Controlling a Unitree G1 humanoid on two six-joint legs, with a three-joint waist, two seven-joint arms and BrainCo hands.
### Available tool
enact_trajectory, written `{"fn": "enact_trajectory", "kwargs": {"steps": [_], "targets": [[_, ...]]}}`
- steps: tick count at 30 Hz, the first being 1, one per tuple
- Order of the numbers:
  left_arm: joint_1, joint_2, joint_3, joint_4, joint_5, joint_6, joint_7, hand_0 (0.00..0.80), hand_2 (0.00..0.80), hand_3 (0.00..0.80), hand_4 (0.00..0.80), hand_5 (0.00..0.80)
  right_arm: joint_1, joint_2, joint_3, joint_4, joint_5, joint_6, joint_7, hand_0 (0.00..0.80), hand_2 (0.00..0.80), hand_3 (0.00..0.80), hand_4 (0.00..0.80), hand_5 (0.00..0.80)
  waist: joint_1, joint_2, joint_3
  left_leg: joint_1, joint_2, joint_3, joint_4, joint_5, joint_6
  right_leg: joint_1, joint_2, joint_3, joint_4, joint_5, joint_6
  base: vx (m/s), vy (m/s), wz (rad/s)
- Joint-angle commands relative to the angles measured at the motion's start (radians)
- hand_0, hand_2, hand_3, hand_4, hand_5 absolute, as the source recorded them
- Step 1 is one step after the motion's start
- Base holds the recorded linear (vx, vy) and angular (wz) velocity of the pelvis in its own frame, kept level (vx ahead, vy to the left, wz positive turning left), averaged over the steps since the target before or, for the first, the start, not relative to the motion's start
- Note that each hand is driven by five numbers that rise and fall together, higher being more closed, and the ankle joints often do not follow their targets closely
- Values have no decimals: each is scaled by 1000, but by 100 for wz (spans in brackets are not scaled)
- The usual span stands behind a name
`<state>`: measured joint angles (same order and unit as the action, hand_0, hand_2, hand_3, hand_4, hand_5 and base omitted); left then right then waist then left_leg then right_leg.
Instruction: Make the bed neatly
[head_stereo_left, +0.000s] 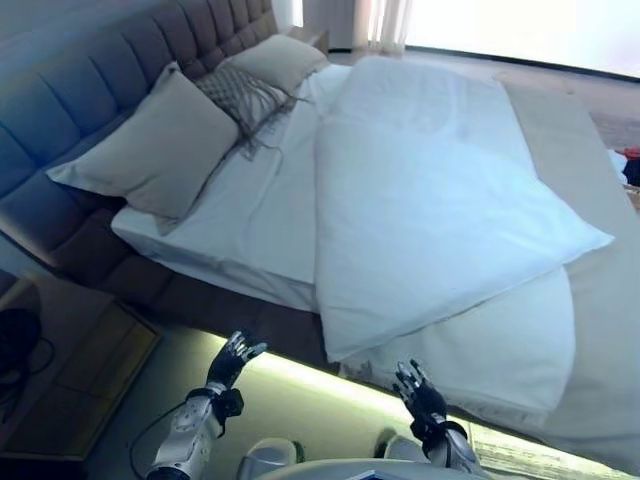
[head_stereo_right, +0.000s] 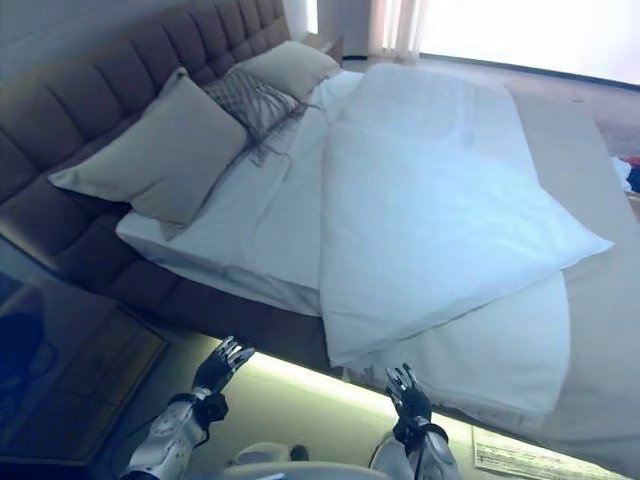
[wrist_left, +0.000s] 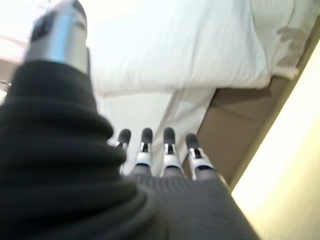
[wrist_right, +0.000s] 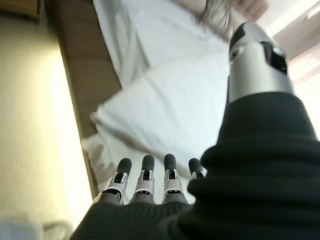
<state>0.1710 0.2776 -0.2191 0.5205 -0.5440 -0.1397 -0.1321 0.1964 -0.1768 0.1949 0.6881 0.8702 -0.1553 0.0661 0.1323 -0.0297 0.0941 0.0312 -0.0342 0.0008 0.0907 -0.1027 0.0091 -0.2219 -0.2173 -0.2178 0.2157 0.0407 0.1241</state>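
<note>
A white duvet (head_stereo_left: 430, 210) lies folded back and askew on the bed, its near corner overhanging the side. The white sheet (head_stereo_left: 255, 210) is bare on the left half. Two beige pillows (head_stereo_left: 160, 145) (head_stereo_left: 280, 60) and a patterned cushion (head_stereo_left: 245, 95) lean against the tufted headboard (head_stereo_left: 90, 90). My left hand (head_stereo_left: 232, 362) is open and empty beside the bed's side, below the sheet. My right hand (head_stereo_left: 420, 392) is open and empty just under the duvet's hanging corner. Both show with straight fingers in the wrist views (wrist_left: 157, 150) (wrist_right: 155, 177).
A wooden nightstand (head_stereo_left: 75, 365) stands at the lower left. The bed's brown side panel (head_stereo_left: 250, 320) has a lit strip along its base. A beige bed runner (head_stereo_left: 590, 200) covers the right side. A red thing (head_stereo_left: 630, 152) lies at the far right edge.
</note>
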Motion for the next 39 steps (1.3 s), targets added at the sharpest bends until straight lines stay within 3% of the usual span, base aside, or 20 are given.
{"fn": "enact_trajectory", "kwargs": {"steps": [1,4,7,10,13,16,18,19,22,25,27,29,31,34,36,39], "targets": [[22,21,27,-104,30,-55,-42,0,0,0,0,0,-26,13,-16,-64,40,-50,57,0,0,0,0,0,39,-50,28,-4,-139,-18,23,-9,81,-20,-2,-29,-220,260,77,302,-86,3],[32,18,32,-96,45,-60,-60,0,0,0,0,0,-13,17,-18,-43,42,-53,84,0,0,0,0,0,36,-50,6,15,-145,-19,46,-36,88,-14,4,-17,-195,251,67,316,-105,16],[28,18,39,-101,33,-60,-34,0,0,0,0,0,-18,12,1,-26,40,-37,114,0,0,0,0,0,37,-43,-12,28,-136,-18,84,-10,77,16,34,-43,-182,213,50,283,-166,35],[14,16,47,-75,15,-49,-30,0,0,0,0,0,-30,5,18,-19,26,-33,103,0,0,0,0,0,22,-31,-23,12,-116,-7,165,40,56,39,53,-39,-153,170,22,231,-196,36],[4,18,48,-65,32,-68,-63,0,0,0,0,0,-34,-12,35,-37,31,-22,94,0,0,0,0,0,6,-15,-23,-28,-82,20,314,119,7,68,80,-41,-102,92,-18,169,-207,57],[-3,12,33,-82,16,-57,-41,0,0,0,0,0,-44,-45,30,-21,10,1,95,0,0,0,0,0,7,-19,-13,-116,-95,43,531,200,-27,105,78,-67,-82,37,-66,135,-181,60],[6,8,22,-97,6,-45,-19,0,0,0,0,0,-34,-66,19,-21,21,5,102,0,0,0,0,0,14,-20,0,-205,-67,50,602,273,-59,150,83,-74,-97,25,-82,100,-112,30],[9,9,19,-103,7,-44,-16,0,0,0,0,0,-33,-73,19,-28,36,5,104,0,0,0,0,0,21,-18,8,-234,-47,49,608,263,-58,162,89,-75,-98,15,-85,93,-74,16],[7,17,21,-101,7,-40,-5,0,0,0,0,0,-53,-75,34,-46,53,12,84,0,0,0,0,0,40,-3,22,-241,31,13,396,309,-71,188,118,-76,-108,-15,-90,109,26,-2],[6,12,37,-81,13,-37,-1,0,0,0,0,0,-73,-68,54,-66,38,28,49,0,0,0,0,0,71,42,26,-226,105,-49,124,397,-110,222,144,-67,-110,-55,-89,221,221,0],[19,6,54,-76,20,-25,-3,0,0,0,0,0,-60,-58,54,-82,18,42,37,0,0,0,0,0,88,69,21,-229,143,-73,13,455,-140,247,147,-58,-94,-87,-89,313,271,27],[36,-4,79,-74,25,-19,-20,0,0,0,0,0,-39,-47,46,-100,0,61,30,0,0,0,0,0,96,87,14,-225,171,-67,-41,476,-157,267,136,-53,-64,-121,-92,331,289,1],[50,-9,99,-84,25,-6,-34,0,0,0,0,0,-19,-39,41,-110,-4,70,27,0,0,0,0,0,103,102,7,-222,181,-64,-46,473,-161,282,117,-55,-25,-157,-94,341,300,-13],[68,-12,128,-93,32,7,-70,0,0,0,0,0,-2,-29,40,-112,-21,68,26,0,0,0,0,0,113,110,0,-222,159,-75,11,415,-151,292,69,-52,39,-188,-85,365,267,-13],[74,-4,129,-99,36,9,-81,0,0,0,0,0,-6,-21,56,-89,-15,54,30,0,0,0,0,0,121,106,-9,-179,135,-68,-13,292,-118,288,5,-58,101,-201,-64,370,255,-17],[58,26,109,-131,73,10,-78,0,0,0,0,0,4,34,45,-88,0,54,11,0,0,0,0,0,119,83,-20,-168,87,-19,48,212,-65,301,-64,-29,144,-197,-8,280,165,-29]]}}
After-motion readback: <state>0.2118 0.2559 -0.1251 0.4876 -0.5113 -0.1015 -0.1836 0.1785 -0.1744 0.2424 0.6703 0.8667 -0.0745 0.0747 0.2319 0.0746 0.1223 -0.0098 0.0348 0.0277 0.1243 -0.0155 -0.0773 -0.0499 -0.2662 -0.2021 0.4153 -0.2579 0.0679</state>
